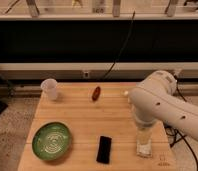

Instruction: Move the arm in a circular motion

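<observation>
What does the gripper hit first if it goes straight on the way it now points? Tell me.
The gripper points down over the right front of the wooden table. Most likely it meets the bare tabletop in front of the small white object; if depth misleads, the object itself.

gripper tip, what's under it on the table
The gripper at the arm's lower end points down over the table's front right. Wood shows around it. Whatever lies directly beneath is covered by the pale tip, so I cannot tell.
</observation>
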{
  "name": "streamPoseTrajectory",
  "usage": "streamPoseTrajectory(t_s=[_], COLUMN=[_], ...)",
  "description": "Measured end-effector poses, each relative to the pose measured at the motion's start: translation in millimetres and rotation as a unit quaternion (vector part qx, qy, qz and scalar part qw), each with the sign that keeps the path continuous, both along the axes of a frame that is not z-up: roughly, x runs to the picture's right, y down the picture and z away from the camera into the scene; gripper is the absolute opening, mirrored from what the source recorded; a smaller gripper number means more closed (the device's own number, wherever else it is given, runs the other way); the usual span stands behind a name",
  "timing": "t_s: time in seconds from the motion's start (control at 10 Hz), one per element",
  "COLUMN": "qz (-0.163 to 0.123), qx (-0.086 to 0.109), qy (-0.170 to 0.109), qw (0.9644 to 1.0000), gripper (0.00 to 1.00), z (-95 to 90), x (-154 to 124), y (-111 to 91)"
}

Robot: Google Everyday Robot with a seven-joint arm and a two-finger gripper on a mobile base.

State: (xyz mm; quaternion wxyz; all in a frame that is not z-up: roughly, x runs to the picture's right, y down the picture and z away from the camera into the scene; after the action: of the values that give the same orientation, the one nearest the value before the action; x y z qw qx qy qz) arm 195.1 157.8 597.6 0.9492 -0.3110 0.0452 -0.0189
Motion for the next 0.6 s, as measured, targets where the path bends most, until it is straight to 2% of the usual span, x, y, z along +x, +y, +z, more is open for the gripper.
streamPoseTrajectory(t_s=[0.2, 0.3, 0.4, 0.6], qz=[0.037, 0.045, 0.060, 0.074], qx=[-0.016, -0.020, -0.027, -0.032], qy=[0.048, 0.061, 0.079, 0.097], qw=[0.9980, 0.9969, 0.9947, 0.9921], gripper=[0.80, 0.80, 0.80, 0.80], z=[33.2, 45.6, 67.6, 96.0], x=[39.7, 49.0, 60.8, 66.8], y=[-18.3, -26.3, -39.3, -58.0])
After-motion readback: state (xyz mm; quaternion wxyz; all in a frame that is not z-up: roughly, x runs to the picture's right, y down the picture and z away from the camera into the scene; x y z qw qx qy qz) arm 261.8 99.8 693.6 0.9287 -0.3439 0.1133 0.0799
